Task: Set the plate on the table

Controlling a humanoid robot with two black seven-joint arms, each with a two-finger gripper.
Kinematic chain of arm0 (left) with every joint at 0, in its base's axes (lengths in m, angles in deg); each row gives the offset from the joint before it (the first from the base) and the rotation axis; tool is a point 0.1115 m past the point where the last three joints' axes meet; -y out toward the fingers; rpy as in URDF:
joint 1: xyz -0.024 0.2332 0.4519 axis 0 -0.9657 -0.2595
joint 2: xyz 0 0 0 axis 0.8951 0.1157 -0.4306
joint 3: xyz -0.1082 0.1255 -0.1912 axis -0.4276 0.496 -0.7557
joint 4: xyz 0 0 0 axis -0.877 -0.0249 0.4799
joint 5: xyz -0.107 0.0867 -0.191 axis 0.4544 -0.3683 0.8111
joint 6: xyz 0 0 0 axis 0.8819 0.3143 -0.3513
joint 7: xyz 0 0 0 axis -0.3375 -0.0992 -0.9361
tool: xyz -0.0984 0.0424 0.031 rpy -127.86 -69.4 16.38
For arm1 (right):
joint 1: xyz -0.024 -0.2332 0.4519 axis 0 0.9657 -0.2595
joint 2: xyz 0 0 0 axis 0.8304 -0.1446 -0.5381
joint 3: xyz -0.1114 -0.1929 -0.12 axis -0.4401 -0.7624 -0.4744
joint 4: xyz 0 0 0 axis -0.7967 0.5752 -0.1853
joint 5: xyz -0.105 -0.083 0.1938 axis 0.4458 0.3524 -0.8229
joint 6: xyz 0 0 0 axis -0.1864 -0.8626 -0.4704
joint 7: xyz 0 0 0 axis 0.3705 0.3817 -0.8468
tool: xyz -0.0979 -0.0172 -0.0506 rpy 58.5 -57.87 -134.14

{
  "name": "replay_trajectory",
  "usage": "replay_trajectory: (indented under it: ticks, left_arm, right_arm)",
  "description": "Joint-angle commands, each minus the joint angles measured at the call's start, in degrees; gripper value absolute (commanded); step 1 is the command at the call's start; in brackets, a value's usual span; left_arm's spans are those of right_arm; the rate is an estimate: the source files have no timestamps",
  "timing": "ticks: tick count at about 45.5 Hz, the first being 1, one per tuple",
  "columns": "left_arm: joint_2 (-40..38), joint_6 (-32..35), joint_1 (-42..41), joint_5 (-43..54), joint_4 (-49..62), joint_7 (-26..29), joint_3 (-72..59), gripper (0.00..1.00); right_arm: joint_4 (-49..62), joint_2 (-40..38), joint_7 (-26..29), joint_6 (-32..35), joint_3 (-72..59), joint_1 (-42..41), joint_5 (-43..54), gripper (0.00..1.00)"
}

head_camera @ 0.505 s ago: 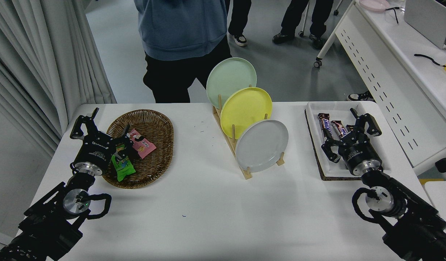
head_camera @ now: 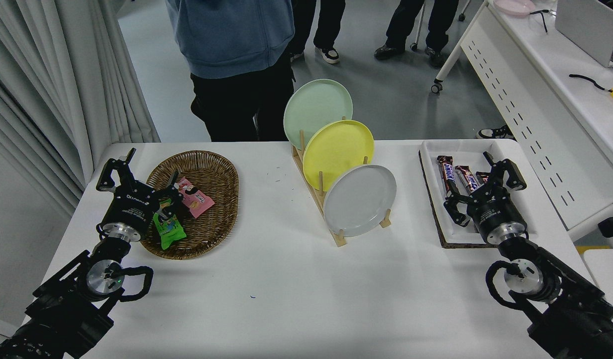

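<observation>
Change: against the view half a second earlier, we saw the right gripper sit a touch further right over the white tray, and the person at the far side had stepped left.
Meaning: we judged the reach for the plate had not begun; the task was at its very start.
Plate: the grey plate stood on edge in the nearest slot of the wooden rack, mid-worktop, well apart from both grippers.
Worktop: the white worktop lay bare in front of the rack.
Right gripper: fingers spread wide, holding nothing.
Left gripper: the left gripper was parked by the wicker basket, fingers wide, empty.
Count, plates: three in the rack, namely grey, a yellow plate and a pale green plate.
Count, snack packets in basket: two we could make out.
Count, chocolate bars in tray: at least two; the gripper hid part.
</observation>
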Motion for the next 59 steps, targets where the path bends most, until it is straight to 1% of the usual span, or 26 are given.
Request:
replay_trajectory:
  ticks: [1, 28, 39, 59]
  left_arm:
    - [0.00, 0.00, 0.00, 0.00, -0.02, 0.00, -0.01, 1.00]
    - [0.00, 0.00, 0.00, 0.00, 0.07, 0.00, -0.02, 1.00]
    - [0.00, 0.00, 0.00, 0.00, -0.02, 0.00, -0.02, 1.00]
    - [0.00, 0.00, 0.00, 0.00, -0.02, 0.00, 0.07, 1.00]
  right_arm:
    - [0.03, -0.62, 0.00, -0.11, -0.42, -0.77, -0.07, 0.99]
    - [1.62, -0.62, 0.09, -0.20, -0.42, -2.62, -0.42, 0.99]
    - [1.70, -0.79, 0.26, -0.20, -0.60, -2.62, -3.40, 0.99]
    - [1.26, -1.06, 0.44, -0.20, -1.56, -2.97, -3.76, 0.99]
